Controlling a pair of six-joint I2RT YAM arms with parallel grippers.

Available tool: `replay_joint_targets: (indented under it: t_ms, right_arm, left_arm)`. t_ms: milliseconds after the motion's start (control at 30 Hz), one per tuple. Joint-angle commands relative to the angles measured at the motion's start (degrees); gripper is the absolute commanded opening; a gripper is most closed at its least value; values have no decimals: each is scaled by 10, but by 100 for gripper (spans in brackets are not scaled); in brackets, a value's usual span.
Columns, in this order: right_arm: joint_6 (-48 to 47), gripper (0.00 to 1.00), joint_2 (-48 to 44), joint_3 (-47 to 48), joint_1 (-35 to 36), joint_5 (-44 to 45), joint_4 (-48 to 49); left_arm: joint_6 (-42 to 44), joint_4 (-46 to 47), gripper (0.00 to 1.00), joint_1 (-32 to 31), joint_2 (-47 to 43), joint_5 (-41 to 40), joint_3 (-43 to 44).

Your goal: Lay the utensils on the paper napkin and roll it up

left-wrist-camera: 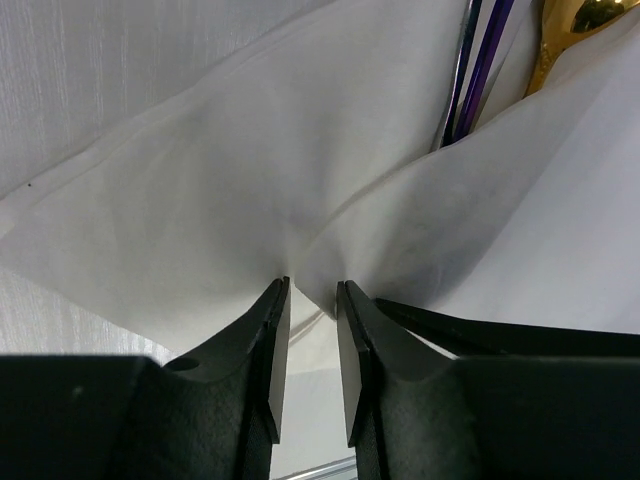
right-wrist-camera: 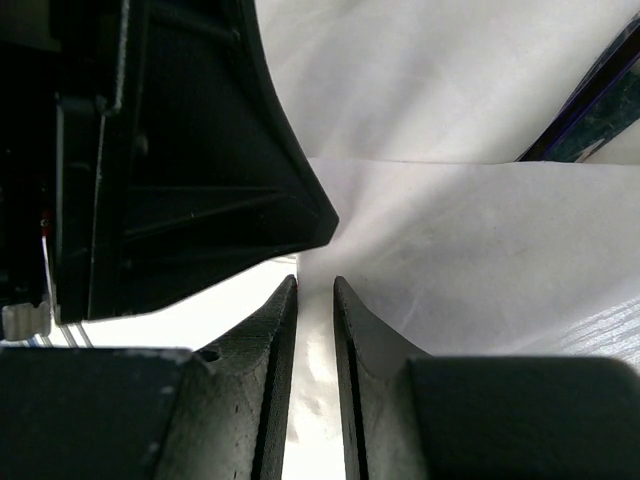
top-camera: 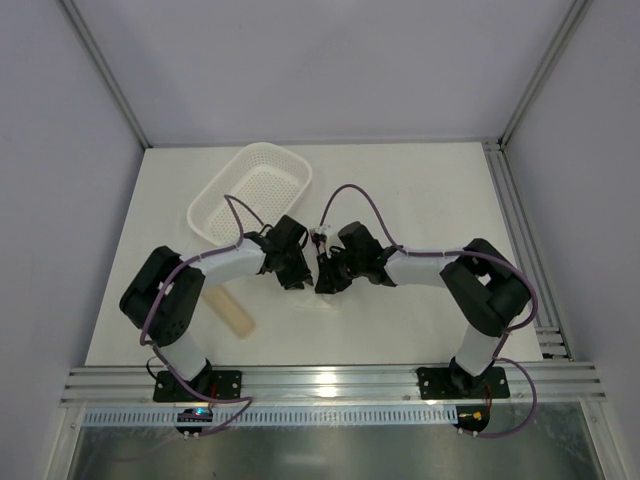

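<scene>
The paper napkin (left-wrist-camera: 250, 170) lies creased and partly folded over the utensils. In the left wrist view a grey-silver handle (left-wrist-camera: 461, 70), the dark purplish fork handle (left-wrist-camera: 487, 70) and the gold spoon (left-wrist-camera: 575, 30) stick out of the fold at the top right. My left gripper (left-wrist-camera: 313, 285) is closing on a raised fold of napkin, jaws a narrow gap apart. My right gripper (right-wrist-camera: 315, 283) faces it, jaws nearly together with napkin (right-wrist-camera: 470, 250) between them. A dark fork part (right-wrist-camera: 590, 100) shows at the right wrist view's right edge. In the top view both grippers (top-camera: 297, 272) (top-camera: 330, 277) meet at mid table over the napkin (top-camera: 318, 303).
A white perforated basket (top-camera: 250, 193) stands behind the left arm. A flat beige slab (top-camera: 231, 312) lies at the front left, next to the left arm's elbow. The left gripper's finger (right-wrist-camera: 200, 170) fills the upper left of the right wrist view, almost touching my right fingertips.
</scene>
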Motion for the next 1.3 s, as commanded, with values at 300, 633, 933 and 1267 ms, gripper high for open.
replay_joint_targets:
  t_ms: [300, 633, 933, 1267]
  right_arm:
    - [-1, 24, -45, -4, 3, 12, -11]
    - [122, 24, -103, -22, -50, 103, -22]
    - [138, 25, -73, 0, -92, 131, -41]
    - [122, 24, -46, 53, -92, 104, -74]
  left_arm:
    - [8, 27, 2, 0, 6, 15, 13]
    - [-8, 70, 0, -1, -26, 28, -35]
    - [-2, 64, 0, -1, -23, 16, -47]
    - [3, 60, 0, -1, -25, 8, -51]
